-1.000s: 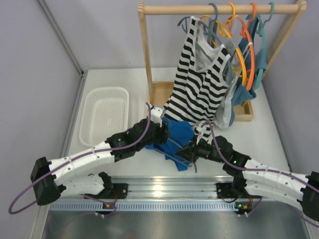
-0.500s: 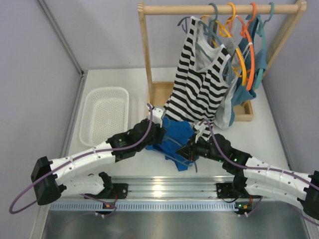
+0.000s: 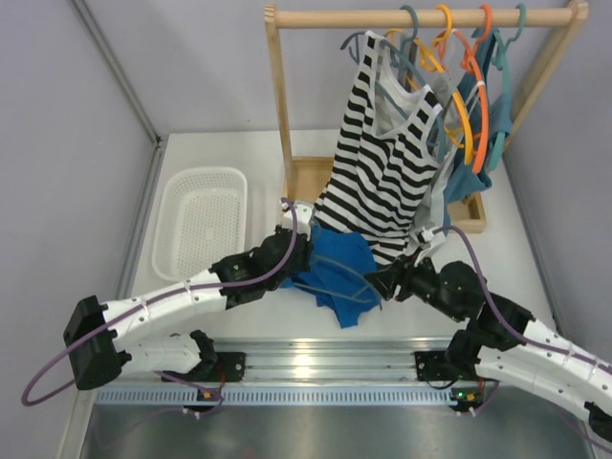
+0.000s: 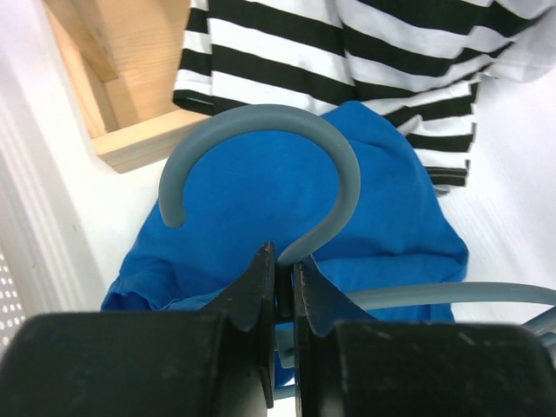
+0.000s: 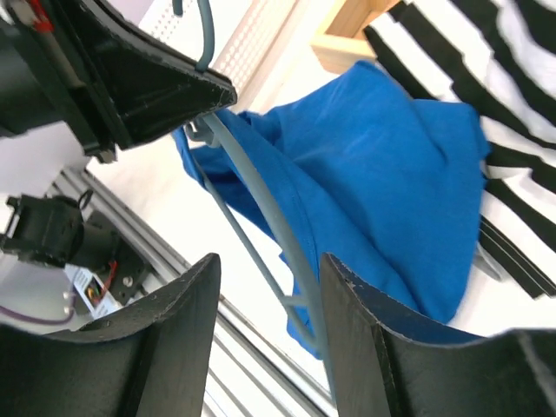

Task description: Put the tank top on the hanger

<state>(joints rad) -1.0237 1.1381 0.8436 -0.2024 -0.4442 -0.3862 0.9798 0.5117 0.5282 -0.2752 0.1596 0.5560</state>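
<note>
No text, brand, number or sign could be read in any view. A small white sticker [image 5: 84,280] at the lower left of the right wrist view carried marks too blurred to make out.

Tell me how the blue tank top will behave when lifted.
The tank top lies crumpled in soft folds, so it will probably droop rather than hold shape. It looks thin, so likely light. The hanger, pinched by the left end effector, is held above the fabric, which may snag.
</note>
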